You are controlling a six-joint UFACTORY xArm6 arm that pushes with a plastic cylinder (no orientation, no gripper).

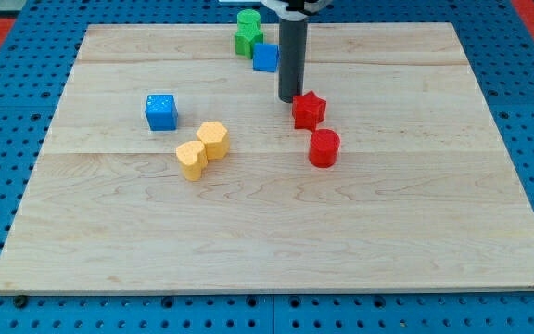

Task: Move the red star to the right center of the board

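The red star lies a little above the board's middle, slightly toward the view's right. My tip stands just to the left of the star, at its upper left edge, touching it or nearly so. A red cylinder-like block sits just below the star, slightly to its right.
A blue block and two green blocks sit near the view's top, left of the rod. A blue cube lies at the left. Two yellow blocks touch each other below it. The wooden board lies on a blue pegboard.
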